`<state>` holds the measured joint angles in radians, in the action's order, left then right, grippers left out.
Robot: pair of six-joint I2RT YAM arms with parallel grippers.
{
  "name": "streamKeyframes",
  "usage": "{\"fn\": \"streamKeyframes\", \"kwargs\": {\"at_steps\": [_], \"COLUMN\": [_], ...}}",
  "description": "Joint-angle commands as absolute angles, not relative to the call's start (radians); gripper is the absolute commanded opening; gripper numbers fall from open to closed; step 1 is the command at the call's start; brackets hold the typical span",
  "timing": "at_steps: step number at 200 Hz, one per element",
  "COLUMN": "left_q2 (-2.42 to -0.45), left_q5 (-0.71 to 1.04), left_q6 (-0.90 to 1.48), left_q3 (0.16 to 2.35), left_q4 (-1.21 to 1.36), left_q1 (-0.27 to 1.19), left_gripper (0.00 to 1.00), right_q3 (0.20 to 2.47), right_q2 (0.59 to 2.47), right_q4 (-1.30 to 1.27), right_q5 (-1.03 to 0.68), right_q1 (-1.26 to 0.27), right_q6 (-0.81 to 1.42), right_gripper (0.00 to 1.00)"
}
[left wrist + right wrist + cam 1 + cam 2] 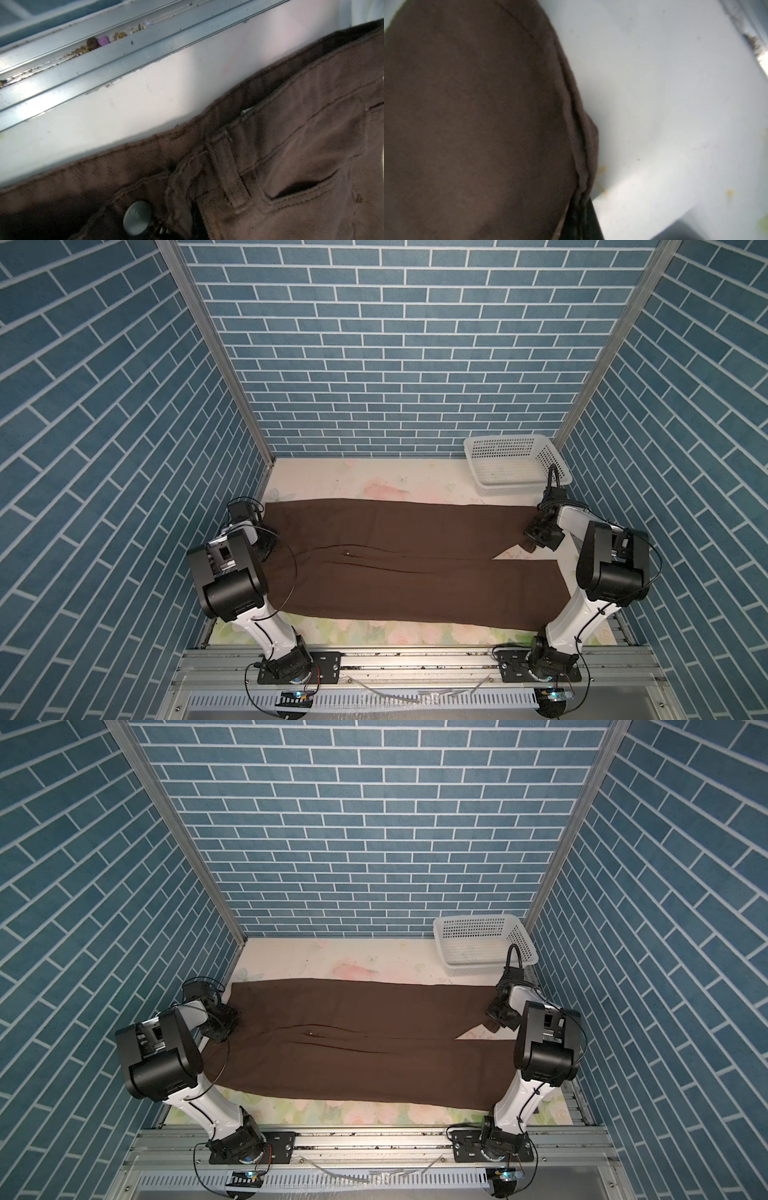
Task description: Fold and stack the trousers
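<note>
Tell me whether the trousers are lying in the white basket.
No: the trousers lie spread full length on the table, outside the white basket at the far right corner.

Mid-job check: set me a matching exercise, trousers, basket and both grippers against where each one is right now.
Things:
1. trousers
2. basket
3. left gripper
4. right gripper

Places:
A. far right corner of the table
B. at the far leg's hem, jaws shut on the cloth
C. spread lengthwise across the table
D. at the waistband end

Pairs: 1-C, 2-A, 3-D, 4-B
</note>
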<state>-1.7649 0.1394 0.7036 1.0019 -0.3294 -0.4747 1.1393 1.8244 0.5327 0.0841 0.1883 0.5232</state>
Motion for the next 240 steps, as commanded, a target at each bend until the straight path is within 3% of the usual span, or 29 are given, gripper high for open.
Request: {"fn": "streamKeyframes", "kwargs": {"at_steps": [1,67,103,151,158,172,185,240], "left_q2": [-1.776,-1.768,-1.762,-1.776,-1.779,-1.787,-1.791,-1.79], "left_q5": [0.192,0.195,0.182,0.19,0.19,0.19,0.196,0.254], "left_q6": [0.694,0.682,0.678,0.682,0.681,0.681,0.681,0.682], "left_q3": [0.971,0.939,0.94,0.967,0.971,0.973,0.966,0.928], "left_q4": [-0.372,-0.345,-0.353,-0.356,-0.356,-0.357,-0.35,-0.302], "left_q1": [-0.472,-0.485,-0.491,-0.49,-0.49,-0.491,-0.491,-0.476], "left_gripper": [0.02,0.0,0.0,0.0,0.0,0.0,0.0,0.0], "right_q3": [1.246,1.52,1.543,1.457,1.461,1.461,1.442,1.276], "right_q2": [1.852,1.947,1.948,1.832,1.832,1.835,1.826,1.712], "right_q4": [0.648,0.837,0.879,0.84,0.851,0.865,0.855,0.781], "right_q5": [0.152,0.317,0.29,-0.122,-0.13,-0.103,-0.07,-0.043], "right_q1": [0.232,0.275,0.299,0.448,0.466,0.483,0.484,0.414], "right_q6": [0.466,0.397,0.374,0.488,0.488,0.487,0.49,0.494], "right_gripper": [0.0,0.0,0.0,0.0,0.07,0.34,0.47,0.49]}}
